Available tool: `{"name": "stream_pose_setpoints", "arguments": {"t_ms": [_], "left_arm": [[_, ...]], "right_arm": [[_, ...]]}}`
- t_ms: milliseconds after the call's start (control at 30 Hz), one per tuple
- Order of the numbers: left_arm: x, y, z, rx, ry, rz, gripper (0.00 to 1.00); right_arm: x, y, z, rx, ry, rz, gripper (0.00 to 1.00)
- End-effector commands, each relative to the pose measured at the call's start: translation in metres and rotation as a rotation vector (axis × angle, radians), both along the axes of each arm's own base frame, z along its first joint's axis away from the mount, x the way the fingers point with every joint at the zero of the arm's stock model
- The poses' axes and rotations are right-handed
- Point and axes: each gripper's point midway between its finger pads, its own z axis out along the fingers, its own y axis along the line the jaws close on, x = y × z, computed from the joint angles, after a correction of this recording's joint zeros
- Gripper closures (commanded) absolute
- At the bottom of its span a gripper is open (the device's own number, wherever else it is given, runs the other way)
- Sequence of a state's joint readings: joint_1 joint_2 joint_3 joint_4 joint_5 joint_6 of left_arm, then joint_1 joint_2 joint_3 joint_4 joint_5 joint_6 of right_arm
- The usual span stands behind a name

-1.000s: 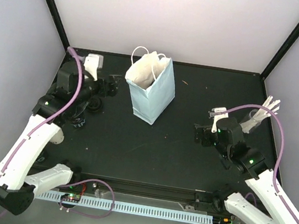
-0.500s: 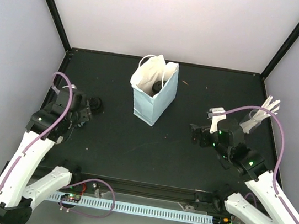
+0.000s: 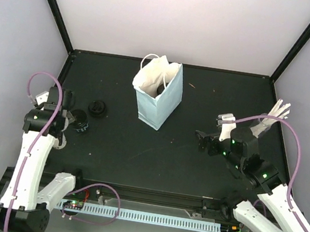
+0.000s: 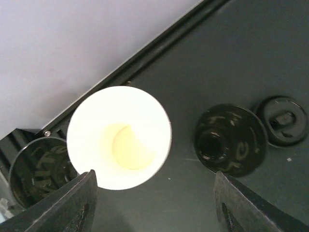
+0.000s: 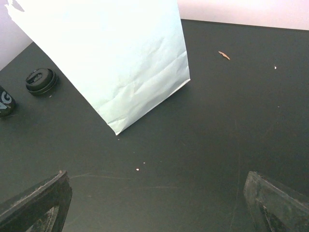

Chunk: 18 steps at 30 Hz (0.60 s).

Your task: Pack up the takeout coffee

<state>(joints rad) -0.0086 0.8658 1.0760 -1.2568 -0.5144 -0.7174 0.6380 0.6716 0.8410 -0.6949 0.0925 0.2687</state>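
One light-blue bag [image 3: 159, 108] stands on a black table [image 3: 215, 101], boxed in by pale lilac walls [image 3: 180, 16].
Well left of the bag we see a lidless cream cup [image 4: 119, 137] upright beneath the left gripper [image 4: 154, 175], its jaws partly spread and gripping nothing; a black lid [image 4: 282, 121] and a dark round object [image 4: 229, 140] lie between cup and bag. Right of the bag the right gripper [image 5: 157, 176] gapes wide, holding nothing, a glass of white sticks [image 3: 270, 118] beyond it.
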Motion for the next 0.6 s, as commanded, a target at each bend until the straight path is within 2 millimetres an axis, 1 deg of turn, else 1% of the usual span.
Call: {"name": "stream_pose_setpoints", "arguments": {"t_ms": [0, 133, 200, 267, 300, 567], "left_arm": [[-0.007, 0.02, -0.001, 0.029, 0.005, 0.08, 0.33], [0.002, 0.027, -0.01, 0.003, 0.021, 0.078, 0.33], [0.008, 0.028, -0.017, -0.025, 0.03, 0.063, 0.38], [0.013, 0.029, -0.02, -0.04, 0.028, 0.058, 0.45], [0.015, 0.03, -0.022, -0.043, 0.027, 0.057, 0.47], [0.032, 0.032, -0.043, -0.076, 0.076, 0.054, 0.51]], "right_arm": [[-0.002, 0.002, 0.011, 0.032, -0.034, 0.018, 0.0], [-0.004, 0.001, 0.011, 0.037, -0.037, 0.023, 0.0], [-0.006, 0.001, 0.012, 0.041, -0.043, 0.026, 0.0], [-0.006, 0.001, 0.013, 0.049, -0.051, 0.025, 0.0], [-0.006, 0.001, 0.013, 0.05, -0.055, 0.026, 0.0], [-0.006, 0.003, 0.016, 0.057, -0.063, 0.036, 0.0]]}}
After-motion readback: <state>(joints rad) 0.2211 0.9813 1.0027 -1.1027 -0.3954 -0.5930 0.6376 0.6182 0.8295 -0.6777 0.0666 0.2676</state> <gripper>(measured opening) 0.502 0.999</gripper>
